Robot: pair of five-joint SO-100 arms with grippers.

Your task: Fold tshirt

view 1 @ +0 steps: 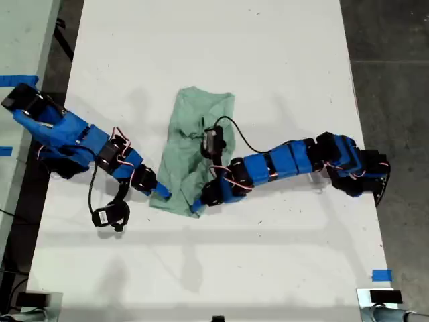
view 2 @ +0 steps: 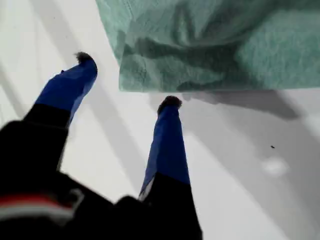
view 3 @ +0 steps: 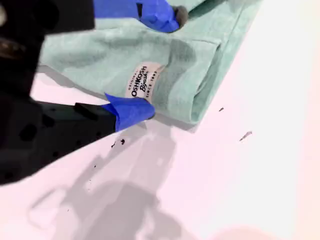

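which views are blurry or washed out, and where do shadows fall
Exterior view: sharp, evenly lit, soft arm shadows on the white table. First wrist view: my first gripper blurred up close, dark shadow under the pale mint-green cloth tshirt. Second wrist view: table overexposed pinkish-white, tshirt's label readable.

Table (view 1: pixel 281 60): I see a long white top, matte, with a few small dark specks.
Floor (view 1: pixel 392 80): dark grey, it shows at the exterior view's right and in a strip at its left.
Second surface (view 1: pixel 23 40): pale, at the exterior view's upper left corner.
Blue tape (view 1: pixel 382 275): a small piece on the table near the exterior view's lower right; more strips (view 1: pixel 17 80) on the pale surface.
Light: soft, from above, with faint grey shadows on the table.
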